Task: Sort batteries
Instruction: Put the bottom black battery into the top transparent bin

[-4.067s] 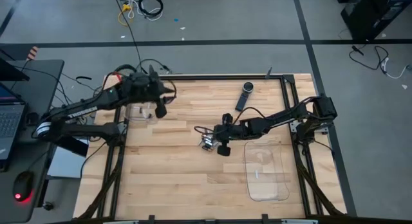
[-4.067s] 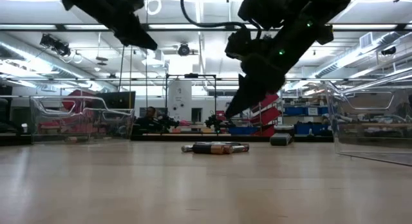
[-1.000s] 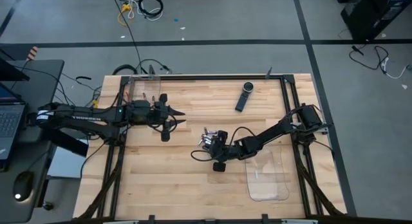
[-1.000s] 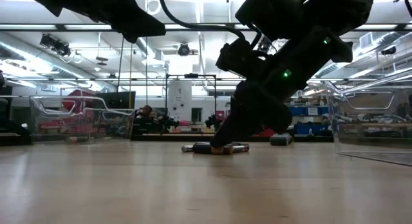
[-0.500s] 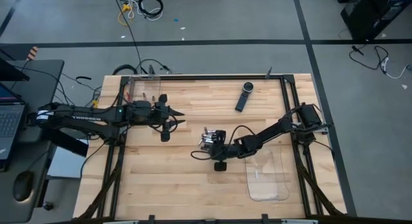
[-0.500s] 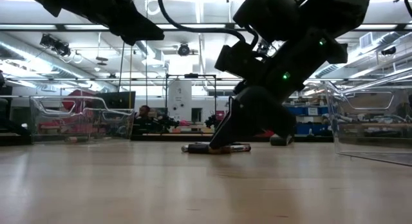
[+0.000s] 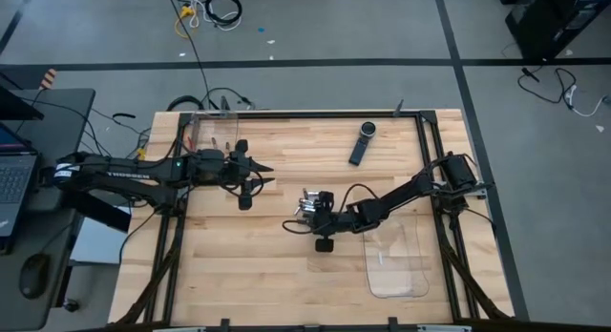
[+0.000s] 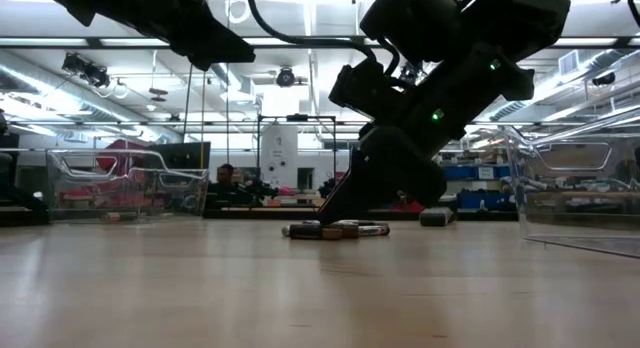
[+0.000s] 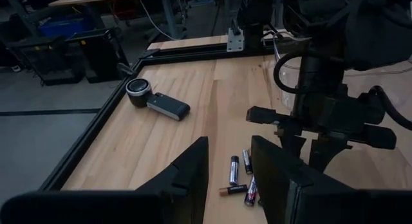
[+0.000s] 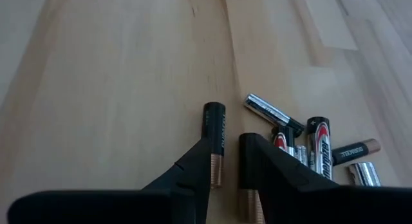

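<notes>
A: Starting at the left edge of the worktop [image 7: 229, 275], the left pincer [image 7: 268, 173] hangs above the wood near the far left corner, its two fingers standing a little apart with nothing between them. That arm is waiting.

B: And toward the middle?

A: The batteries [image 7: 306, 207] lie in a loose cluster on bare wood, roughly midway between the left and right edges and a bit toward the far edge. The right pincer [image 7: 309, 209] is down over them. In its wrist view the fingers [image 10: 193, 169] stand narrowly parted, straddling the copper ends of two black batteries [image 10: 214, 139]. I can't tell whether the pads press on them, and I see no lift.

B: How will they handle?

A: I'd judge them small, rigid, fairly dense for their size, with slick wrappers, round and so prone to rolling or squirting out of a pinch. Best to take one across the middle of its barrel, jaws square to its length, picking one that lies apart from its neighbours.

B: Further right?

A: A clear tray [image 7: 397, 260] sits near the right edge toward the near side, and a black remote-like device [image 7: 362, 142] lies by the far edge.
</notes>
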